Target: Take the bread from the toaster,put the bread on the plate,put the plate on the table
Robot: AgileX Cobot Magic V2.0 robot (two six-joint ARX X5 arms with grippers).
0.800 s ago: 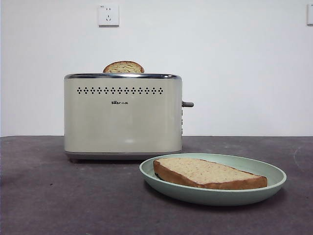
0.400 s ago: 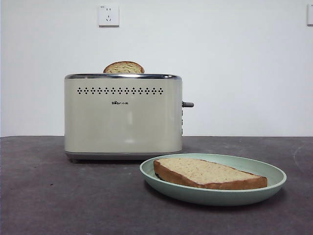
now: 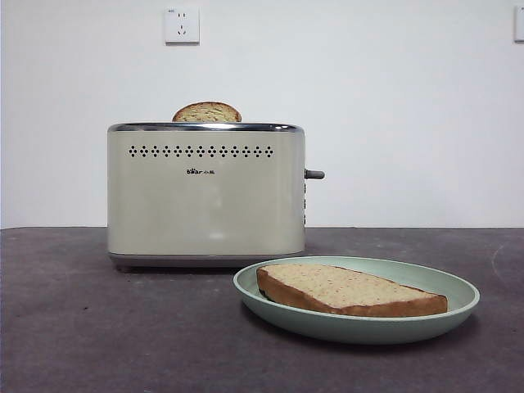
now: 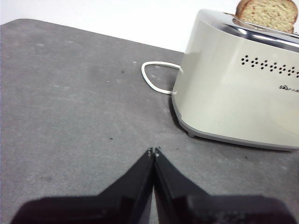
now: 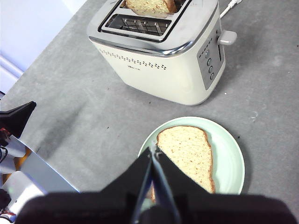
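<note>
The dark grey table (image 3: 98, 327) meets a white wall bearing a socket (image 3: 182, 24). Only the right wrist view shows the toaster's (image 5: 163, 65) empty near slot, beyond the closed, empty right gripper (image 5: 153, 150), which is above the bread (image 5: 187, 154) on the plate (image 5: 231, 158). The left gripper (image 4: 153, 151) is likewise closed and empty.

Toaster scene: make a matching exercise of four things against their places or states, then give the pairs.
Things:
1. bread
2. second slice
3. plate
4. left tool

Places or states:
A. stands in the toaster's back slot
B. shut, over bare table
C. lies flat on the plate
D. rests on the table in front of the toaster

Pairs: 1-C, 2-A, 3-D, 4-B
</note>
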